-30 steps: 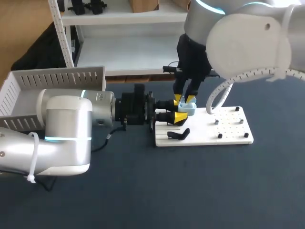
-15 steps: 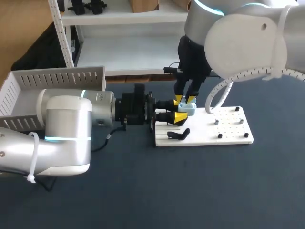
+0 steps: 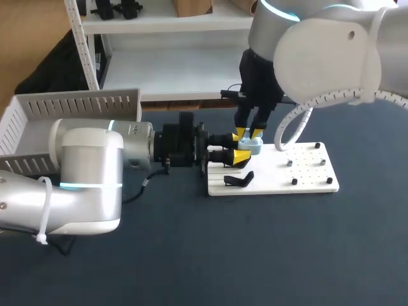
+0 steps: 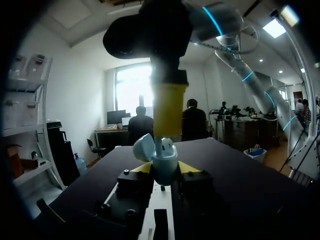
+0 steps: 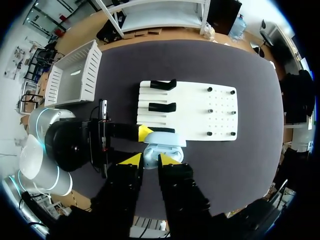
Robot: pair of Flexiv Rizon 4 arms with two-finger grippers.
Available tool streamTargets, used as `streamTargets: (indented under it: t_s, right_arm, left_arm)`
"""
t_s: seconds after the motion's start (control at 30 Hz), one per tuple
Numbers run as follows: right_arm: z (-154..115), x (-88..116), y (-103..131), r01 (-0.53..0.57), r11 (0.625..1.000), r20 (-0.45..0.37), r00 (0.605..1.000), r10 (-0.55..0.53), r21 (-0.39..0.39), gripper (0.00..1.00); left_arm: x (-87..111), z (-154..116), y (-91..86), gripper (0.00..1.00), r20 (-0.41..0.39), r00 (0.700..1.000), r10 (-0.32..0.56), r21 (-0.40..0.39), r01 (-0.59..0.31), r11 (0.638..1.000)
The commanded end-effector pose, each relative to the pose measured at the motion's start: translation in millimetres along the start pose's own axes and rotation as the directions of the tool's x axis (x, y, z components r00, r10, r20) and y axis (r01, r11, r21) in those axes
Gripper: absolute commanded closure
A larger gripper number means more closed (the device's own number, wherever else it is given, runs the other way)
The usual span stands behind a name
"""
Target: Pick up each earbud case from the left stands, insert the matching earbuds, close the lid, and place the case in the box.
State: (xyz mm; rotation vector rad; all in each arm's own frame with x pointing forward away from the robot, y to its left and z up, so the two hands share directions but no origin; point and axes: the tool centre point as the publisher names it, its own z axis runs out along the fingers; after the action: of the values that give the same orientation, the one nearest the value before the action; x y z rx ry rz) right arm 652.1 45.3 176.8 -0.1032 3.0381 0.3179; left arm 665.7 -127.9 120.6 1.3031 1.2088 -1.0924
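A light blue earbud case [image 3: 253, 147] with its lid up is held over the left end of the white stand board [image 3: 299, 172]. My left gripper [image 3: 240, 150] reaches in level from the left and is shut on the case [image 4: 161, 161], one yellow tip on each side. My right gripper [image 3: 247, 134] points straight down over the open case. Its yellow fingers [image 4: 167, 112] pinch a white earbud [image 4: 167, 145] sitting in the case's mouth. In the right wrist view the case [image 5: 165, 141] lies just ahead of the right gripper [image 5: 150, 160].
Three black stands [image 5: 162, 84] [image 5: 162, 106] sit on the board's left part, and small black pegs [image 3: 294, 181] dot its right part. A white slatted box [image 3: 70, 105] stands at the back left. The dark table's front is open.
The right arm has shifted very slightly to the right. The left arm and the case have not moved.
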Motion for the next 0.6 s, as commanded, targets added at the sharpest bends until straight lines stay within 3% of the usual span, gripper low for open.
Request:
streamTargets:
  t_s: [0.03, 0.6]
  right_arm:
    - [0.8, -2.4, -0.1, 0.001, 1.0, -0.005, 1.0, -0.001, -0.001, 1.0]
    - [4.6, -3.2, -0.4, 0.018, 1.0, -0.02, 1.0, -0.018, 0.009, 1.0]
  left_arm:
    - [0.8, 0.2, -0.3, 1.0, 0.003, 1.0, 0.002, -0.003, -0.002, 1.0]
    - [0.8, 0.2, -0.3, 1.0, 0.003, 1.0, 0.002, -0.003, -0.002, 1.0]
